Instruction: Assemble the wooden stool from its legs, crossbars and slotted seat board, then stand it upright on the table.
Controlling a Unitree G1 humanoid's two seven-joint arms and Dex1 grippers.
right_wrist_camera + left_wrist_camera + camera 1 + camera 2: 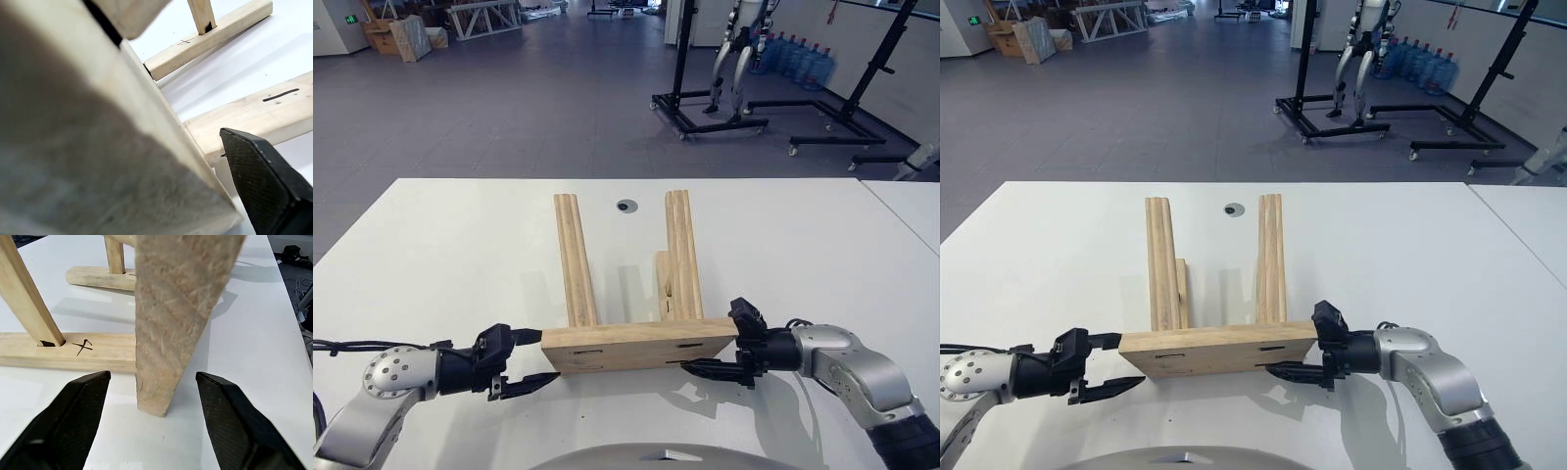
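The wooden stool lies on its side on the white table (pixel 440 255). Its slotted seat board (pixel 636 345) stands on edge nearest me. Two legs (pixel 576 259) (pixel 681 255) run away from it across the table, and a lower leg shows beside the right one. My left gripper (pixel 530 358) is open around the board's left end, and the left wrist view shows a gap on each side of the board (pixel 171 323). At the board's right end my right gripper (pixel 720 345) straddles it, open. One of its fingers (pixel 264 181) stands clear of the wood.
A small round grommet (pixel 626 206) sits in the table beyond the legs. A second white table (pixel 911 206) adjoins at the right. Black wheeled racks (pixel 715 108) stand on the floor far behind. Bare table surface spreads to both sides of the stool.
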